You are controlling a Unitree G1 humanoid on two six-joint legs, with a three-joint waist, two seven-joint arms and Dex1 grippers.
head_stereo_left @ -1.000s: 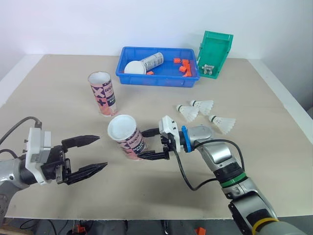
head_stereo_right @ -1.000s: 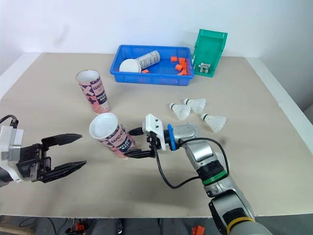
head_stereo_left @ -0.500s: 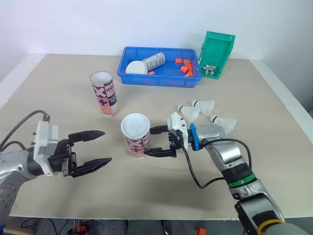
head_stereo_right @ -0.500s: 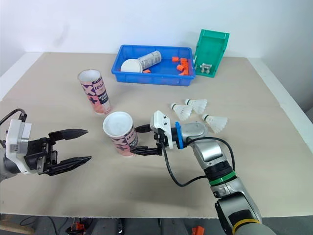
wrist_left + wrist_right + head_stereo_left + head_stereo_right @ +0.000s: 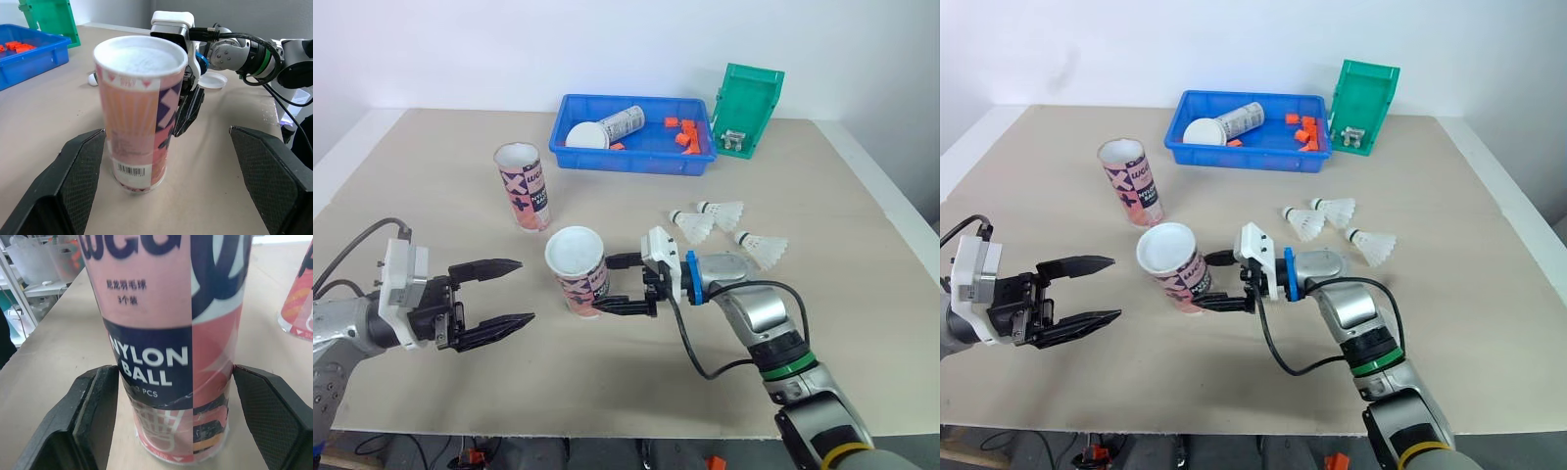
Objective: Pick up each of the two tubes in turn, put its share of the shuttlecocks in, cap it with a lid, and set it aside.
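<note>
Firstly, table: a pale beige table [image 5: 421, 166] carries everything listed here.
Tray: a blue rectangular plastic tray [image 5: 628, 162] sits at the far side. In it lie a printed tube on its side [image 5: 623, 121], a white round disc [image 5: 580, 135] just beside that tube, and small orange pieces [image 5: 683, 135].
Bin: a green plastic bin [image 5: 745, 108] stands just to the right of the tray.
Near tube: a pink-and-navy printed cardboard tube with a white rim [image 5: 579, 284] is at the middle of the table. Its base is on the surface and it leans slightly to the left.
Far tube: a matching pink printed tube [image 5: 522, 186] stands upright behind and to the left, well apart from the near tube.
Right claw: the right claw [image 5: 602, 287] is clamped on the near tube's lower half, one black finger on each side.
Left claw: the left claw [image 5: 525, 291] has its fingers spread wide and empty. It points at the near tube from the left without touching it.
Shuttlecocks: three white feathered shuttlecocks [image 5: 720, 210] lie clustered on the table, between the right arm and the tray.
Lid: a white round lid [image 5: 211, 80] lies flat on the table beside the right arm.
</note>
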